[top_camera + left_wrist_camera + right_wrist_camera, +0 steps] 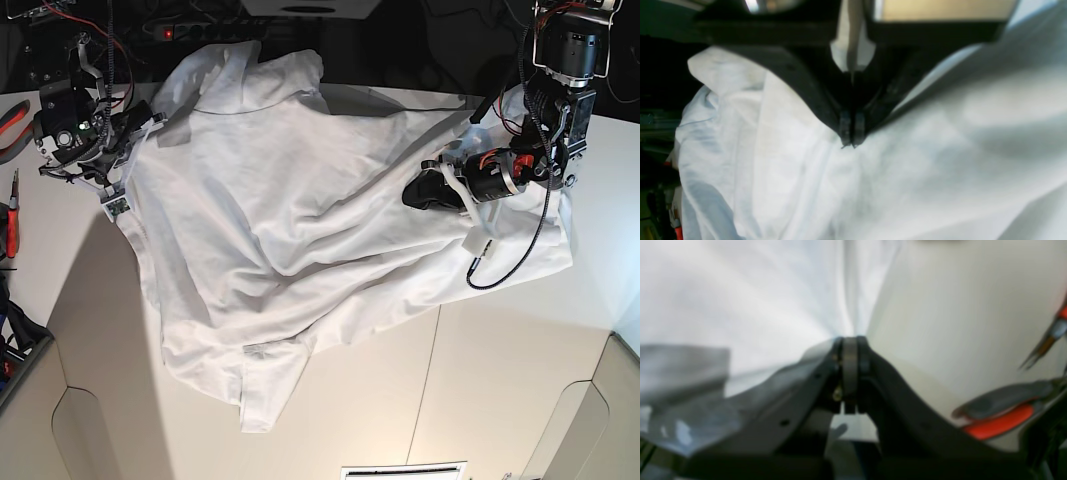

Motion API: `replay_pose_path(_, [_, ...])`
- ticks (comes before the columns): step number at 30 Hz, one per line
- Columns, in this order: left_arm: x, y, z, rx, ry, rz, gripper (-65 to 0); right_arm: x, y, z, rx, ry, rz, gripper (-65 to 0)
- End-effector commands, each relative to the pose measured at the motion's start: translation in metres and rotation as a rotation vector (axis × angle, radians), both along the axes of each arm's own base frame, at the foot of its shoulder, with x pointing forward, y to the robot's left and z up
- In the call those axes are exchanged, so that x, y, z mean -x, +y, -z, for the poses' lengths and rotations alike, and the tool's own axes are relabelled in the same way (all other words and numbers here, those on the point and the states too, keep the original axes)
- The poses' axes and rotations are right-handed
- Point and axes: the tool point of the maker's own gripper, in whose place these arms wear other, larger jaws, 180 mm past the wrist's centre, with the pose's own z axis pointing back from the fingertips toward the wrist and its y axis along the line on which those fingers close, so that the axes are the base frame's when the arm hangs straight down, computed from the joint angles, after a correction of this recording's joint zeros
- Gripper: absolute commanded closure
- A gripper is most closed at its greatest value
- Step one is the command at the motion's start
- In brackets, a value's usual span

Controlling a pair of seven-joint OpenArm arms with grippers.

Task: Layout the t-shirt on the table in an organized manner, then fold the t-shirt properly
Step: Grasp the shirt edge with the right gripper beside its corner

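The white t-shirt lies crumpled and spread across the back half of the off-white table, with one part hanging toward the front. My left gripper is at the shirt's right side. In the left wrist view the gripper has its jaws closed, pinching a fold of the shirt. My right gripper is at the shirt's left edge. In the right wrist view the gripper is shut on the cloth, with bare table beside it.
Red-handled pliers lie on the table near the right gripper, also seen at the far left of the base view. A screwdriver lies there too. A black cable loops over the shirt's right side.
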Motion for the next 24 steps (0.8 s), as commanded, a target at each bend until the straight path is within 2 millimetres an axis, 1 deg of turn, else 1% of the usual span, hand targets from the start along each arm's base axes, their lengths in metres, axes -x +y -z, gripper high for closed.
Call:
replay_pose_path(1, [0.004, 0.009, 0.006, -0.058, 0.027, 0.019, 0.0, -0.005, -0.006, -0.007, 0.017, -0.020, 0.006, 0.0])
replay_pose_path(4, [0.005, 0.009, 0.007, -0.066, 0.028, 0.023, 0.0, 0.004, -0.009, -0.005, 0.032, 0.023, 0.018, 0.0])
replay_pose_path(6, [0.005, 0.010, 0.008, -0.070, 0.029, 0.025, 0.0, 0.004, -0.015, -0.006, 0.048, 0.021, 0.043, 0.0])
replay_pose_path(10, [0.005, 0.010, 0.008, -0.069, 0.028, 0.025, 0.0, -0.005, -0.038, -0.018, 0.087, -0.041, 0.119, 0.0])
replay_pose_path(12, [0.003, 0.009, 0.005, -0.054, 0.025, 0.014, 0.0, -0.012, -0.044, -0.027, 0.080, -0.086, 0.143, 0.0])
replay_pose_path(14, [-0.003, 0.009, -0.003, -0.022, 0.003, -0.011, 0.0, -0.019, -0.047, -0.039, 0.062, -0.134, 0.158, 0.0])
replay_pose_path(16, [-0.016, 0.011, -0.020, 0.005, -0.052, -0.039, 0.0, -0.028, -0.041, -0.051, 0.024, -0.183, 0.150, 0.0])
replay_pose_path(18, [-0.033, 0.016, -0.045, 0.015, -0.136, -0.063, 0.0, -0.037, -0.031, -0.062, -0.023, -0.231, 0.134, 0.0])
replay_pose_path(20, [-0.050, 0.023, -0.073, 0.007, -0.229, -0.080, 0.0, -0.044, -0.016, -0.071, -0.092, -0.273, 0.117, 0.0])
replay_pose_path(22, [-0.064, 0.031, -0.099, -0.002, -0.314, -0.100, 0.0, -0.048, 0.001, -0.076, -0.178, -0.292, 0.094, 0.0])
replay_pose_path(24, [-0.076, 0.039, -0.117, -0.012, -0.371, -0.119, 0.0, -0.050, 0.020, -0.076, -0.262, -0.290, 0.046, 0.0])
